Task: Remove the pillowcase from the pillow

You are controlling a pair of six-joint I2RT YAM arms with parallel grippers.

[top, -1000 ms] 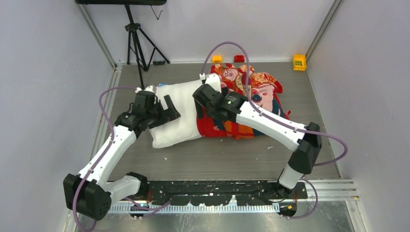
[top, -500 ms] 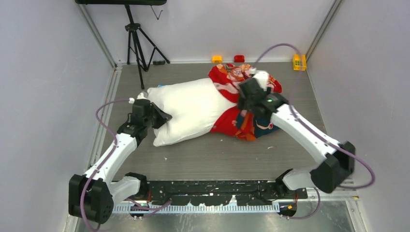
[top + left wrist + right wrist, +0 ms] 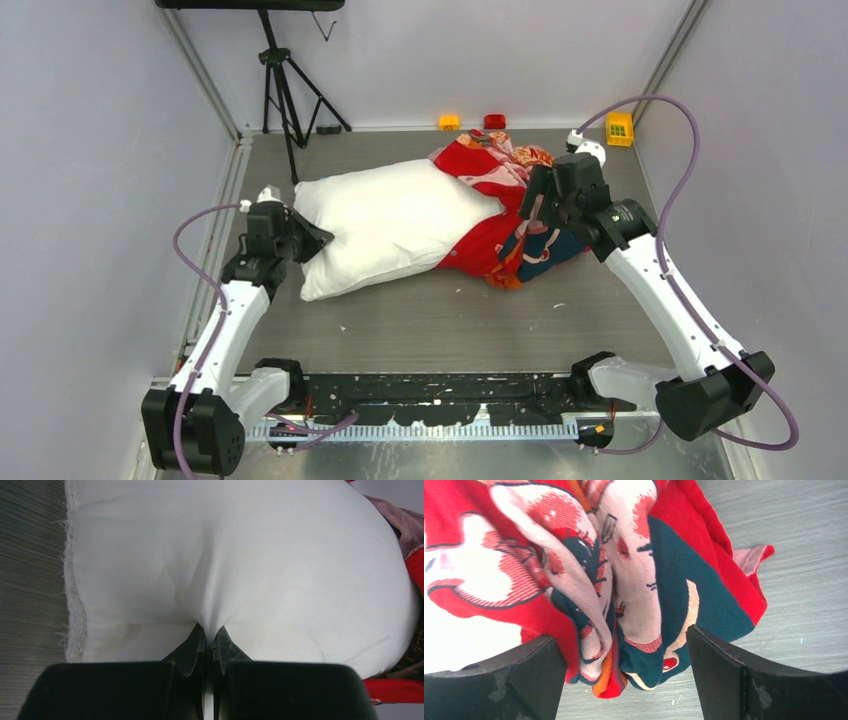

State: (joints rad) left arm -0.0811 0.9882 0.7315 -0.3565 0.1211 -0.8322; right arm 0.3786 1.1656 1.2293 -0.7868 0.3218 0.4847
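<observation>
The plump white pillow (image 3: pixel 395 220) lies across the middle of the table, its left two thirds bare. My left gripper (image 3: pixel 306 238) is shut on the pillow's left end; in the left wrist view the pillow (image 3: pixel 225 555) puckers where the left gripper (image 3: pixel 210 632) pinches a fold of white cloth. The red printed pillowcase (image 3: pixel 495 200) is bunched over the pillow's right end. My right gripper (image 3: pixel 537 212) stands there, open. In the right wrist view, hanging folds of the pillowcase (image 3: pixel 634 605) lie between the right gripper (image 3: pixel 624 672) jaws, against the left finger, clear of the right one.
A black tripod (image 3: pixel 283 90) stands at the back left. Small orange (image 3: pixel 449 122) and red (image 3: pixel 495 121) blocks and a yellow crate (image 3: pixel 619 127) sit along the back wall. Walls close in both sides.
The left gripper has shut on the pillow's end and drawn left. The right arm has swung right, dragging the pillowcase along, so more white pillow is bare.
</observation>
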